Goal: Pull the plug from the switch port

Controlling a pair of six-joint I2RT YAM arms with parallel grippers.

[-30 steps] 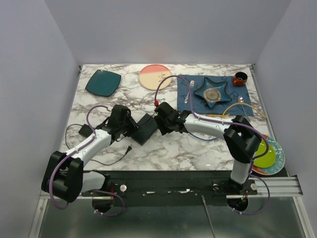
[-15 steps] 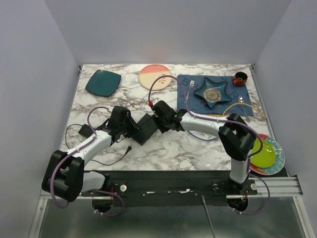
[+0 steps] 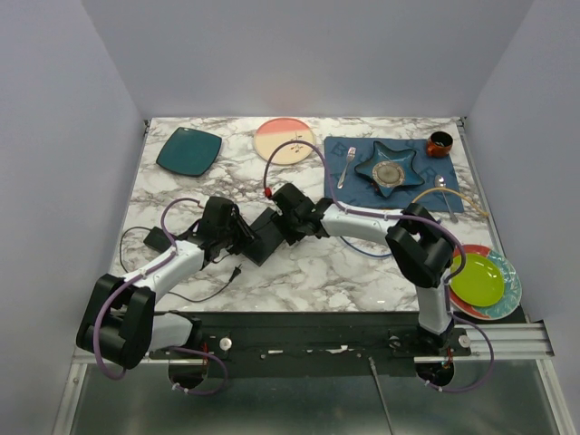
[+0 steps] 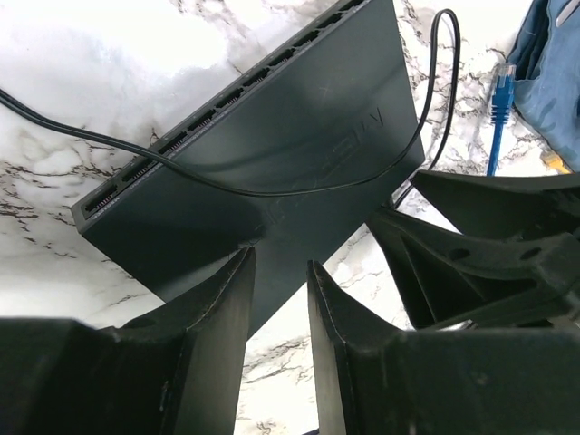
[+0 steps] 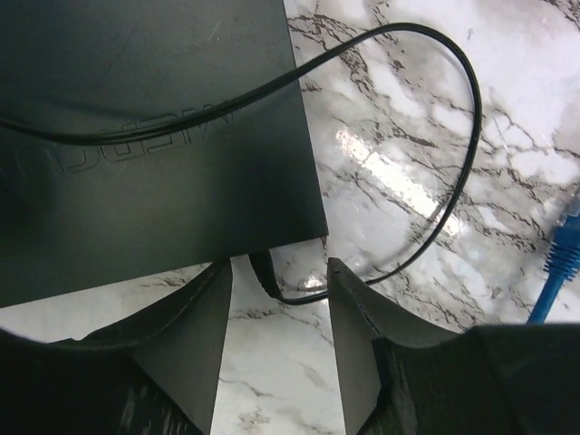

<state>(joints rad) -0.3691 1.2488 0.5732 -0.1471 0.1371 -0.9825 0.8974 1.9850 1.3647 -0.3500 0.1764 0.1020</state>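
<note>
Your right pincer (image 5: 279,272) stood open astride the plug (image 5: 263,275), your left pincer (image 4: 279,263) parted, seemingly empty, over the switch (image 4: 272,136) — you needed a square grip, straight pull.

Switch (image 3: 263,237) lies between left pincer (image 3: 240,234) and right pincer (image 3: 284,220) (cord (image 4: 299,191) across it).

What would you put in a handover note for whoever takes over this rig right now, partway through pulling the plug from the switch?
Left gripper: open narrowly, over one edge of the switch; contact unclear.
Right gripper: open, straddling the plug of the black cord where it meets the switch's edge.
Done: both arms are placed at the switch.
Left: the plug looks seated; probably close the right gripper on it and pull, with the left gripper steadying the switch.
A blue cable end lies loose nearby.
</note>
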